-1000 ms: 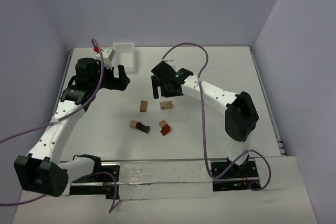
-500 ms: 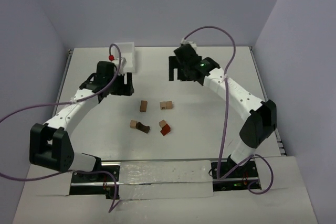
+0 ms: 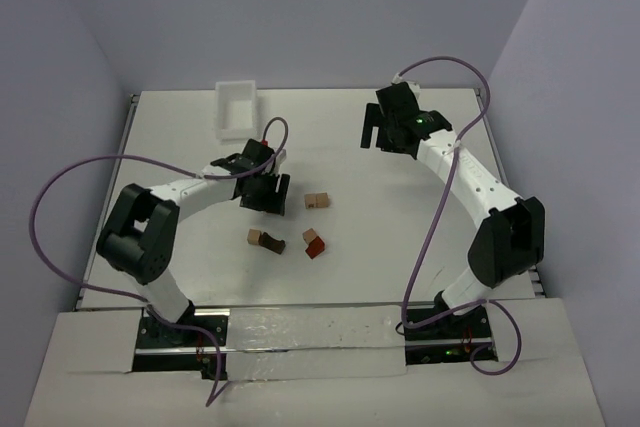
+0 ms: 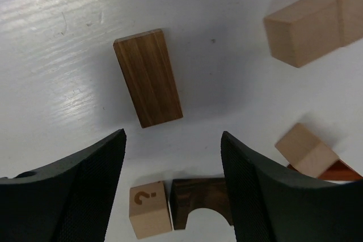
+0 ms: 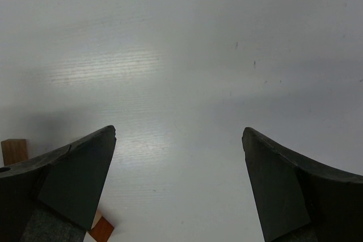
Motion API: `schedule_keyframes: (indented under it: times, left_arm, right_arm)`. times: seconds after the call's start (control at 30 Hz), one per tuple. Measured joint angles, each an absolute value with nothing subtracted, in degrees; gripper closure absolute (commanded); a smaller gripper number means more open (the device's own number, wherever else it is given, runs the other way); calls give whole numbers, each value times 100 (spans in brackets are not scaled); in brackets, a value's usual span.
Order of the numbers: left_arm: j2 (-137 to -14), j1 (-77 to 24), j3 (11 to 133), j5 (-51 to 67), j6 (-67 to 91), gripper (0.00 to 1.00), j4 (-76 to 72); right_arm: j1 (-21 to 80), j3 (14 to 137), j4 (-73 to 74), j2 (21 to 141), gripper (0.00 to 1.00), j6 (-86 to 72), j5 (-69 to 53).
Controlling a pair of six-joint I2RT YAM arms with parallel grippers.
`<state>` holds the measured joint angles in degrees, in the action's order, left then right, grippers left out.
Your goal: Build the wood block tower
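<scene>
Left hand is hovering low over the middle of the worktop. Its fingers are spread, with nothing between them. The plank is lying flat just ahead of the fingertips, its long side running roughly along the line of reach. Judgement: the hand is lining up on the plank, since a flat dark piece would make a stable base.

No tower is standing yet. All the pieces are lying loose in the centre:
- The tan pair is sitting side by side, touching, beyond and to the right of the plank.
- The cube, marked with a question mark, is touching the arch, and both are lying in the open on the near side of the left hand.
- The tan block is leaning against or resting on the red block. I cannot tell which.

The pieces are lying near one another but not aligned, so each is going to need its own pick. The cube and arch are crowding the near side of the left hand, so a low sweep there risks nudging them.

Right hand is hanging over bare worktop at the far right, well apart from the cluster, with its fingers spread wide and holding nothing. Judgement: it is keeping out of the left arm's way.

The bin is sitting at the far left edge, apart from both hands. From above, no piece is showing inside it.
</scene>
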<state>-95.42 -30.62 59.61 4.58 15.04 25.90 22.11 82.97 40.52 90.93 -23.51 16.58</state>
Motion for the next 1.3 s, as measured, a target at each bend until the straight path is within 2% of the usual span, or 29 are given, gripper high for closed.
schedule_keyframes:
  times: [0.23,0.57,0.9,1.03,1.2,1.3]
  left_arm:
    - [-10058,-3068,6140,237,1586,31,2653]
    - [-10257,-3068,6273,81,1426,49,2579]
    - [-10176,-3070,6008,-43,294,62,1936]
    - [-10091,-3068,5874,175,-285,59,1770]
    - [-9981,-3061,5721,661,-1060,50,1722]
    - [-9983,-2989,5726,1037,-1486,38,1832]
  right_arm:
    - [2159,8106,3908,9013,0,-2351,1515]
    - [2147,7948,3812,9009,0,-2349,1383]
    - [2141,7868,3697,8888,0,-2303,1343]
    - [2132,7841,3665,8864,0,-2296,1296]
    - [2118,7832,3637,8862,0,-2261,1227]
    - [2096,7802,3598,8858,0,-2245,1185]
